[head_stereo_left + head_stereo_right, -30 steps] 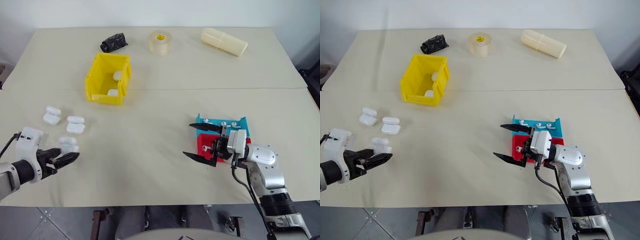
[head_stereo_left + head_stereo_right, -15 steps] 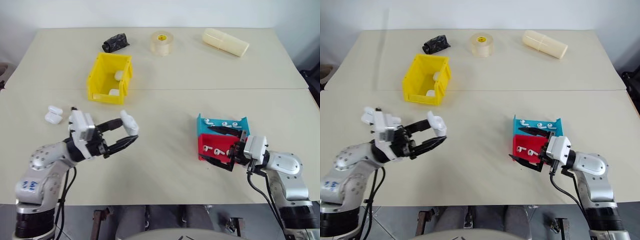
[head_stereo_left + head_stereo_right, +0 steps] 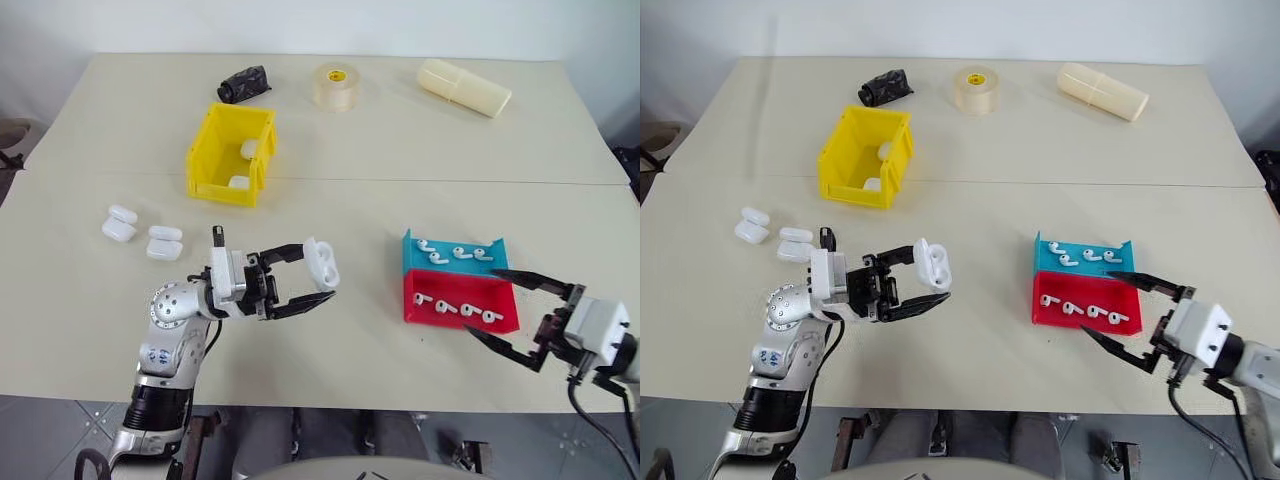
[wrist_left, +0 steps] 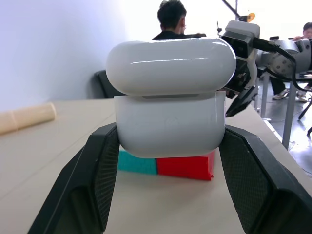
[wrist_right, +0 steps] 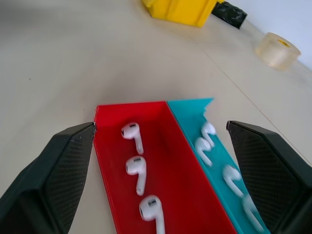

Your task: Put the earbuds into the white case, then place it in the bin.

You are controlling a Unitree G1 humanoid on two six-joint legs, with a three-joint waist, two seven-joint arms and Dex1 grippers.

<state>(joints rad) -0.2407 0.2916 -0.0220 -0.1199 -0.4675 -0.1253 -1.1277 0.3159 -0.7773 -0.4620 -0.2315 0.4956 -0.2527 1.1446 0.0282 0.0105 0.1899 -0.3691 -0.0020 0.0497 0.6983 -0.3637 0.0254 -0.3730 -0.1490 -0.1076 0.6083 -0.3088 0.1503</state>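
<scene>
Table, cream, bearing all. Bin, yellow, far beyond left gripper, two white cases inside. Red tray and teal tray, touching side by side, just ahead of right gripper; red one the nearer to it, partly between its fingers in wrist view. Left gripper, pointing toward trays, clamped on case; fingers pressed to case's two sides, lid ajar, case lifted off table. Right gripper spread wide, gripping nothing, well apart from left gripper. Two spare cases behind left gripper, near its arm. Earbuds in red tray, a row, close before right fingertips; more earbuds in teal tray, just past those.
</scene>
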